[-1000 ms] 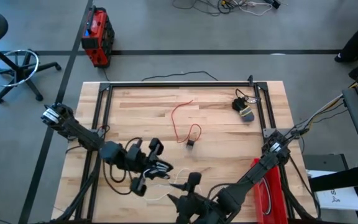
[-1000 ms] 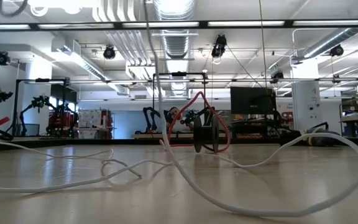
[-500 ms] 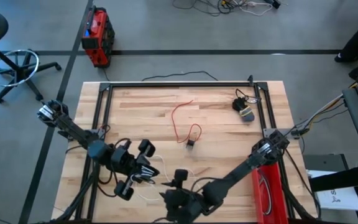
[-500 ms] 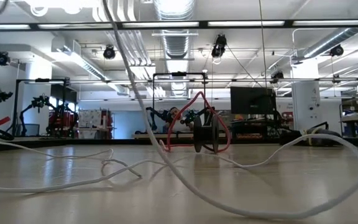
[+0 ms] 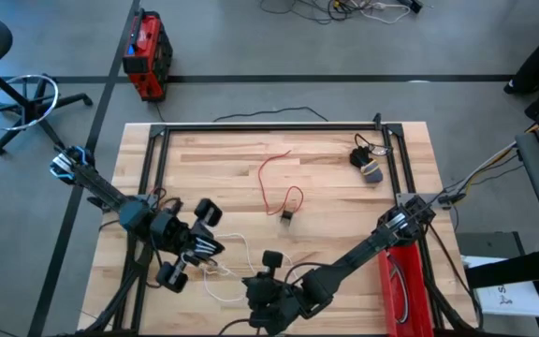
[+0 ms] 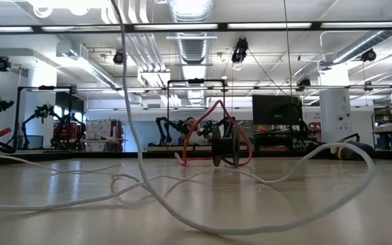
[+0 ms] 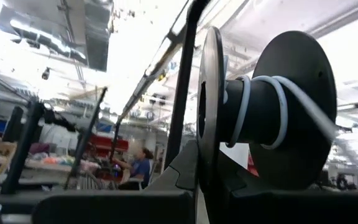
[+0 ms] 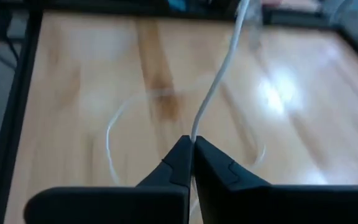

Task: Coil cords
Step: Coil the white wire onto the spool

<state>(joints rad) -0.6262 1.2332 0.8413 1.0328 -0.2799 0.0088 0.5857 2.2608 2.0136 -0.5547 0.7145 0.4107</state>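
- The right gripper [image 8: 191,149] sits at the table's [image 5: 204,150] near edge, its fingers pinched together on the white cord [image 8: 219,74].
- The left gripper [image 5: 199,245] holds a black spool [image 7: 278,112] with white cord wrapped round it; finger state: cannot tell.
- The red cord [image 5: 271,183] lies mid-table; a black cord [image 5: 368,161] lies coiled at the far right corner.

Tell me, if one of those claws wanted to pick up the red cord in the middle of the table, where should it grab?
Probably on the red cord's long bare run, coming straight down from above. In the low view that cord arches up off the wood, so fingers could close across it there. The small dark spool at its near end sits inside a tight loop, a more crowded spot.
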